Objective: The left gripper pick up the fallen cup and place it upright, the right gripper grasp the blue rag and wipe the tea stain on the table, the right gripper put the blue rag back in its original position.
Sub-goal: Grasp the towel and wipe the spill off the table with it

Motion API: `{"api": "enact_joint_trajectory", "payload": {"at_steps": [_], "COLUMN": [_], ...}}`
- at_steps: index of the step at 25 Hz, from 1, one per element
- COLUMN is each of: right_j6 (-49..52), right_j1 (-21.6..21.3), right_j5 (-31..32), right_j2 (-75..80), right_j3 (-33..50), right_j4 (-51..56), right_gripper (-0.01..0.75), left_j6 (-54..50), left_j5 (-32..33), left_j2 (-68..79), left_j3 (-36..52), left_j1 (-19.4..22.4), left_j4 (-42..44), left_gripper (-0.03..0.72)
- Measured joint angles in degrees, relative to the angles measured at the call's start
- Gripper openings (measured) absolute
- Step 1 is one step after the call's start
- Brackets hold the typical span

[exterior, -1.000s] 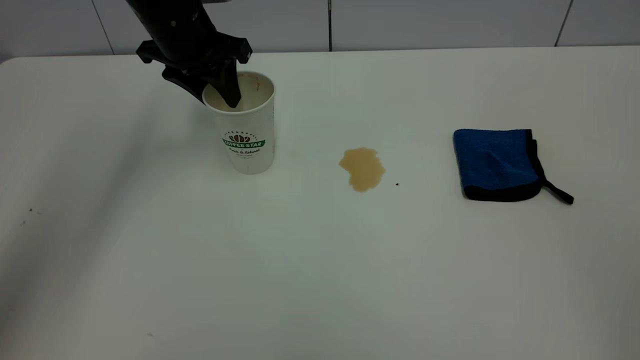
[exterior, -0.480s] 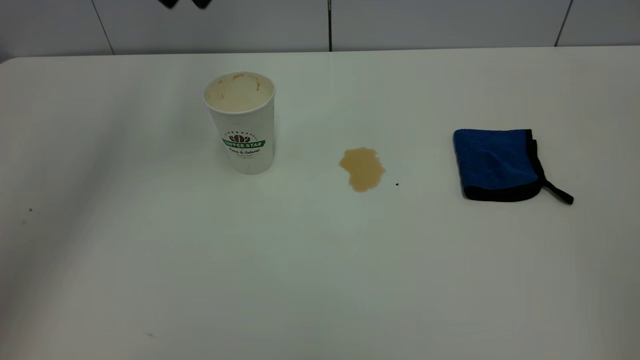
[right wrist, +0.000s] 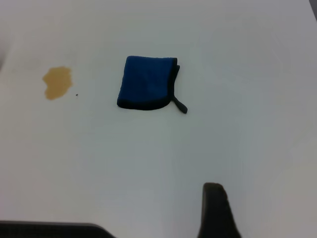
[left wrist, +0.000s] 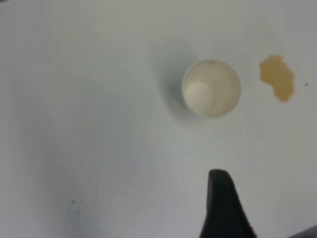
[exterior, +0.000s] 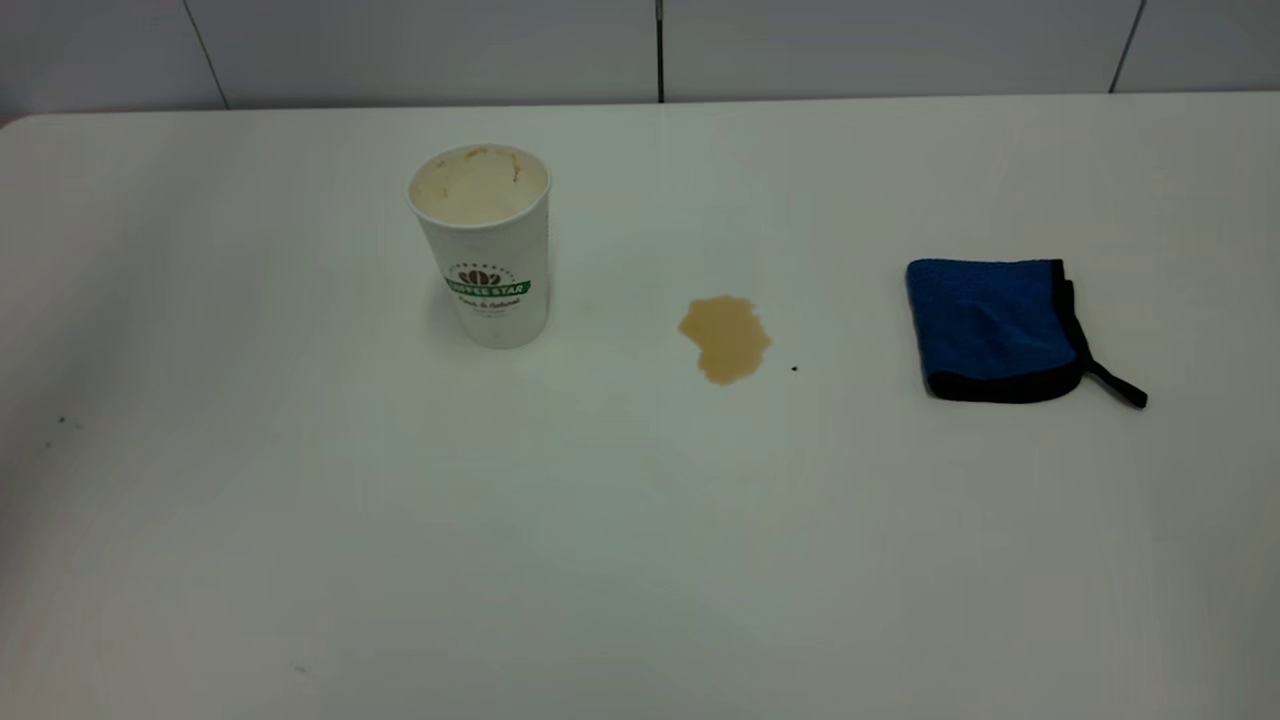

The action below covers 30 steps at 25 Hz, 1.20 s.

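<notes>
With the tall white paper cup (exterior: 482,245) already upright at table left, step one looks done; left gripper (left wrist: 225,208) high above it, holding nothing, finger gap can't tell. Next: right gripper (right wrist: 218,210), above the table, gap also unclear, descends onto the folded blue microfibre rag (exterior: 995,328), right of the light-brown tea stain (exterior: 725,338).

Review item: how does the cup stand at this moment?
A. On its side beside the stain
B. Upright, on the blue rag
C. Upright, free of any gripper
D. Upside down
C: the cup stands mouth-up on the table, with nothing gripping it and the tea stain apart from it.
</notes>
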Motion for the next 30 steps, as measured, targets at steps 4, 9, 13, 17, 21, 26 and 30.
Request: {"api": "enact_joint_trajectory", "payload": {"at_steps": [4,9,13,17,21,26,30], "right_j6": [0.00,0.00,0.00,0.00,0.00,0.00,0.00], "right_j1": [0.00,0.00,0.00,0.00,0.00,0.00,0.00], "right_j5": [0.00,0.00,0.00,0.00,0.00,0.00,0.00], "right_j2": [0.00,0.00,0.00,0.00,0.00,0.00,0.00], "right_j3": [0.00,0.00,0.00,0.00,0.00,0.00,0.00], "right_j4": [0.00,0.00,0.00,0.00,0.00,0.00,0.00], "right_gripper": [0.532,0.532,0.532,0.532,0.532,0.532,0.532], "left_j6": [-1.00,-1.00,-1.00,-1.05,-0.99,-0.89,-0.89], "left_j5": [0.00,0.00,-0.11,-0.39,-1.06,-5.43,-9.53], "left_j2": [-9.23,-23.60,-34.50,-43.40,-51.22,-60.66,-66.69], "left_j3": [6.98,23.88,39.29,51.76,61.29,70.10,73.98], "left_j1": [0.00,0.00,0.00,0.00,0.00,0.00,0.00], "left_j4": [1.62,1.94,2.05,2.05,1.88,1.88,1.88], "left_gripper": [0.483,0.483,0.483,0.483,0.483,0.483,0.483]}}
